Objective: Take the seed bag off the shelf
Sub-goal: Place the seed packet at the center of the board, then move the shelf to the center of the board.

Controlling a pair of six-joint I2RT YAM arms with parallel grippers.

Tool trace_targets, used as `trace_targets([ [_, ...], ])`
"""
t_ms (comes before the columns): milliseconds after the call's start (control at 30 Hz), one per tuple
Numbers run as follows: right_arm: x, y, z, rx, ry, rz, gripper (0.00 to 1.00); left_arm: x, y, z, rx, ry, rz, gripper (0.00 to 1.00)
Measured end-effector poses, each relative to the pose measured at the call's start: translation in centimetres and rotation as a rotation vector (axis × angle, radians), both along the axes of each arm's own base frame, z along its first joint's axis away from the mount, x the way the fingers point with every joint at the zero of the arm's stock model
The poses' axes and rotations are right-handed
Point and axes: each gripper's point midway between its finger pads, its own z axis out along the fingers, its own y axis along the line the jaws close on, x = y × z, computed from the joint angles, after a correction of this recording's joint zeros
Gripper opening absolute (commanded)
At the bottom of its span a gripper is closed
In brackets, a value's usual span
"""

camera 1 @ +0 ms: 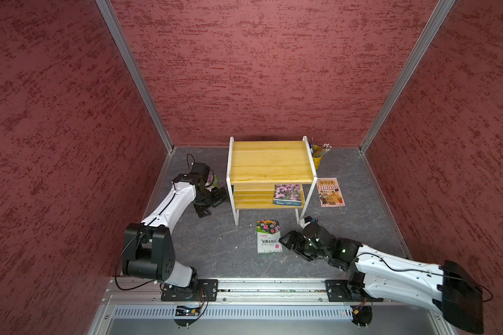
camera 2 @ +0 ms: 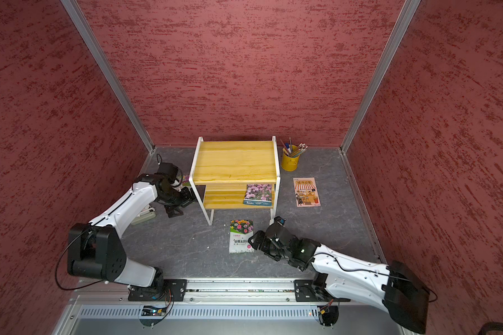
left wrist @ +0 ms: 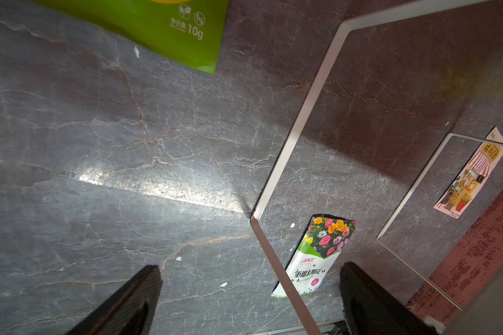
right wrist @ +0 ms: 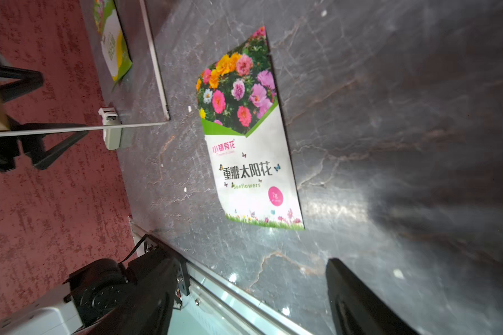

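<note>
The shelf (camera 1: 270, 162) (camera 2: 235, 162) stands at the back with its top board bare. A purple-flower seed bag (camera 1: 288, 195) (camera 2: 258, 195) lies on its lower board. A white seed bag (camera 1: 269, 236) (camera 2: 241, 236) (right wrist: 250, 145) printed with mixed flowers lies flat on the grey table in front of the shelf. My right gripper (camera 1: 285, 240) (right wrist: 250, 290) is open just right of it, holding nothing and apart from the bag. My left gripper (camera 1: 211, 206) (left wrist: 250, 290) hangs open and empty, left of the shelf.
A green packet (left wrist: 163, 26) (right wrist: 114, 43) lies by the left arm's wrist. A yellow pencil cup (camera 1: 318, 158) and a picture card (camera 1: 330, 192) sit right of the shelf. A white device (camera 2: 144, 217) lies at the left. Red walls enclose three sides.
</note>
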Motion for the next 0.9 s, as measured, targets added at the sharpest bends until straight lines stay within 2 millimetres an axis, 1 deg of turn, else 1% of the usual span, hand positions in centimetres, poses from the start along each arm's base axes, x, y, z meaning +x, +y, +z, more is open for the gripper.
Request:
trace_targets([
  [100, -0.4, -1.5, 2.4, 0.017, -0.036, -0.022, 0.86, 0.0, 0.1, 0.0, 0.003, 0.002, 0.008, 1.00],
  [200, -0.7, -2.8, 4.0, 0.026, -0.060, -0.041, 0.86, -0.2, 0.1, -0.1, 0.006, 0.005, 0.014, 1.00],
  [400, -1.3, -4.4, 5.5, -0.040, -0.059, -0.044, 0.86, -0.2, 0.0, 0.2, 0.013, -0.007, 0.011, 1.00],
  [533, -1.0, -5.3, 6.8, -0.099, -0.075, -0.041, 0.86, -0.4, 0.1, 0.6, 0.016, -0.009, 0.010, 1.00],
  [633, -0.1, -5.9, 7.1, -0.135, -0.087, -0.050, 0.86, -0.2, 0.1, 1.1, 0.016, -0.016, 0.007, 1.00],
  [700, 0.5, -5.9, 6.9, -0.164, -0.083, -0.042, 0.86, 0.1, 0.0, 1.7, 0.014, -0.031, 0.001, 1.00],
  [900, 3.0, -5.0, 6.0, -0.237, -0.053, 0.010, 0.86, 1.5, -0.2, 3.1, 0.008, -0.071, -0.008, 1.00],
])
